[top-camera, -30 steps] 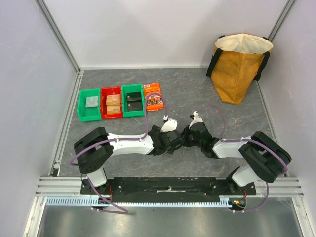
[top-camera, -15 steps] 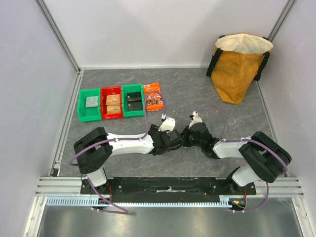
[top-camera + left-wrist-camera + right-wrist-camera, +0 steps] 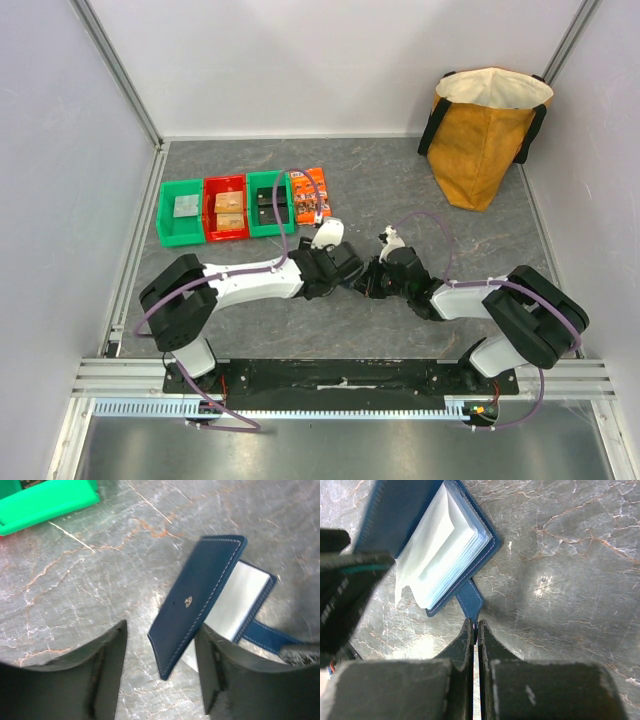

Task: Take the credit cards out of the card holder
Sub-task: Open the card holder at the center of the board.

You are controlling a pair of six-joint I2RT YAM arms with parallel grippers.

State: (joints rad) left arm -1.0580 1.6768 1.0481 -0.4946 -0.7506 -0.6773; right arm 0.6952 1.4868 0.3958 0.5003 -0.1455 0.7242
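The card holder (image 3: 200, 600) lay half open on the tabletop (image 3: 75, 580), 6 o'clock of centre. The right tool (image 3: 475, 627) was clenched on its closing tab (image 3: 469, 602); the left tool (image 3: 160, 632) stood released astride the raised cover (image 3: 395, 510). Opening step, seemingly; next, pinch that cover and bare the sleeves (image 3: 440, 555).

Looks down on a grey stone-patterned table (image 3: 400, 180), with the left gripper (image 3: 355, 280) and right gripper (image 3: 372, 285) nose to nose near its middle, too small to tell how the jaws stand. Shows, at far left, a touching row: green bin (image 3: 163, 215), red bin (image 3: 227, 237), second green bin (image 3: 252, 210), orange packet (image 3: 311, 196). Takes in a tan bag (image 3: 487, 130) upright, well apart, in the far right corner.
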